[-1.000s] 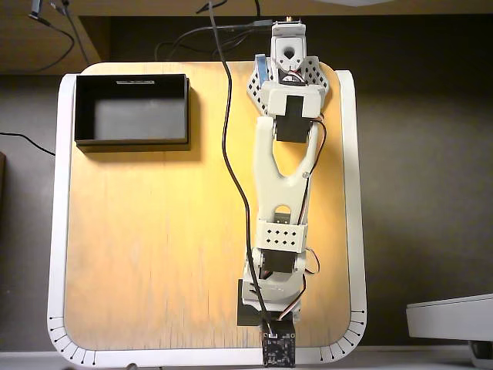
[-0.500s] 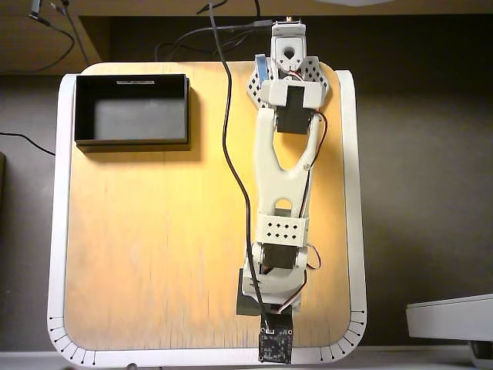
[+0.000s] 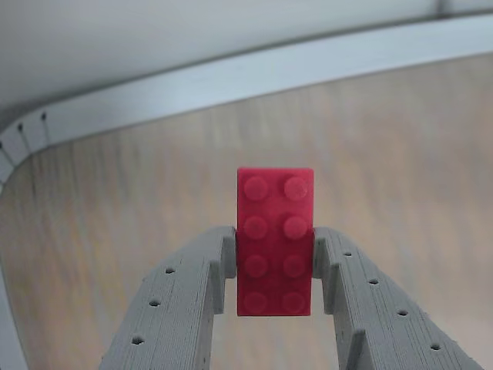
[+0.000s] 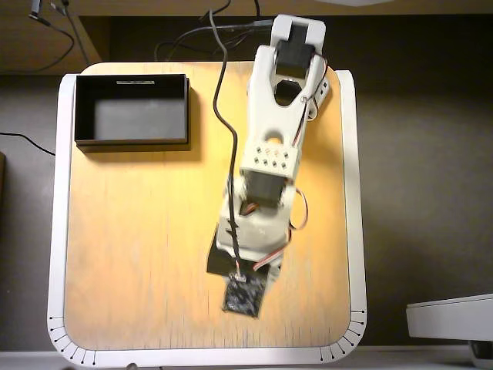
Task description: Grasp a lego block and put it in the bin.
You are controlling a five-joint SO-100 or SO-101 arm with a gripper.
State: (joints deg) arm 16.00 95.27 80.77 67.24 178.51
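While the wrist view looked down on the wooden table (image 3: 400, 154), we saw the gripper (image 3: 274, 270) clamped on the lego block (image 3: 275, 231), its two grey fingers (image 3: 192, 297) pressing the brick's long sides, studs facing the camera. From overhead, we saw the arm (image 4: 269, 154) reaching over the table's middle, well apart from the bin (image 4: 131, 141) at the upper left corner.
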